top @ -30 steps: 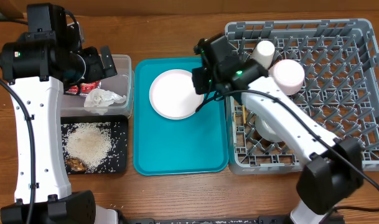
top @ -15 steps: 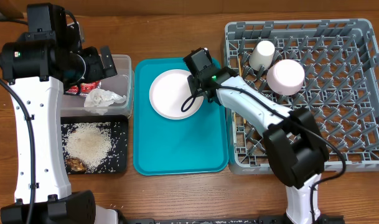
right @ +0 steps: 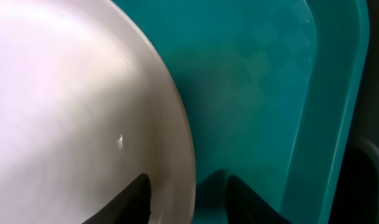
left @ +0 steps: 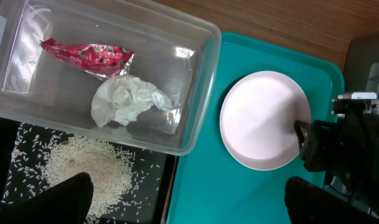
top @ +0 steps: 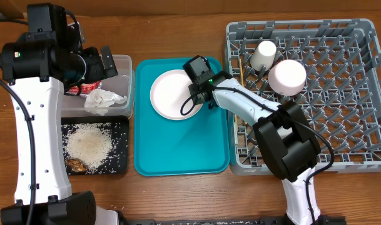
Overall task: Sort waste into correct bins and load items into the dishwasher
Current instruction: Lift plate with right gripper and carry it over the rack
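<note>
The pale pink plate (top: 171,94) lies on the teal tray (top: 177,150). My right gripper (top: 200,95) is open and straddles the plate's right rim: in the right wrist view one finger is over the plate (right: 71,106), the other over the tray, jaws (right: 188,198) apart. My left gripper (left: 183,202) is open and empty, high above the clear tub (top: 120,84), which holds the red wrapper (left: 86,55) and white napkin (left: 130,99). Rice and brown scraps (top: 87,147) lie in the black tray (top: 118,162). The white cup (top: 263,55) and pinkish bowl (top: 286,77) sit in the grey rack (top: 359,94).
The rack fills the right side, right against the teal tray's right edge. Chopsticks (top: 244,115) show at the rack's left edge, partly under my right arm. A grey-white bowl (top: 267,130) in the rack is mostly hidden by the arm. Wooden table (top: 177,37) lies behind.
My right gripper has moved slightly toward the front and come down over the plate's right rim. The left arm has not moved.
</note>
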`<act>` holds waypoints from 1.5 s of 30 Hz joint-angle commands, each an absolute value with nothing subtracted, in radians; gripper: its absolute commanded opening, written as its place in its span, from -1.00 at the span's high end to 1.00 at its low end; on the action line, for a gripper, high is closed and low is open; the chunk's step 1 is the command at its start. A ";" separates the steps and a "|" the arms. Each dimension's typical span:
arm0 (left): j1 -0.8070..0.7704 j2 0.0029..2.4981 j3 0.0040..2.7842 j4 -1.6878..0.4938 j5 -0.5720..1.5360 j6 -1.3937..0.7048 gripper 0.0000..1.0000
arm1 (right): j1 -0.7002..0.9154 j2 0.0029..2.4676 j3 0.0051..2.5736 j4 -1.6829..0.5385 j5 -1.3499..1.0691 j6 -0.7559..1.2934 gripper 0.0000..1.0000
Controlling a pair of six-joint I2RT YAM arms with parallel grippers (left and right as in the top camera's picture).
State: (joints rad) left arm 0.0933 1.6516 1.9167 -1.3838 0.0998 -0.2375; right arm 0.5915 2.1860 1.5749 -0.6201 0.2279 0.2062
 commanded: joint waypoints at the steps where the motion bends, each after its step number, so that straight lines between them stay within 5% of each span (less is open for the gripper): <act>1: 0.091 1.659 1.917 -1.383 0.094 -0.251 -1.00 | 0.594 2.189 1.571 -0.614 0.222 0.203 0.20; 8: 0.091 1.659 1.917 -1.383 0.094 -0.251 -1.00 | 0.594 2.199 1.571 -0.604 0.114 0.215 0.20; 14: 0.091 1.659 1.917 -1.383 0.094 -0.251 -1.00 | 0.594 2.217 1.571 -0.625 0.114 0.215 0.49; 18: 0.091 1.659 1.917 -1.383 0.094 -0.251 -1.00 | 0.594 2.214 1.573 -0.612 0.114 0.215 0.91; 30: 0.091 1.659 1.917 -1.383 0.094 -0.251 -1.00 | 0.593 1.948 1.761 -0.757 0.191 0.149 0.92; 45: 0.091 1.659 1.917 -1.383 0.094 -0.251 -1.00 | 0.488 1.635 1.769 -0.995 1.073 0.011 0.92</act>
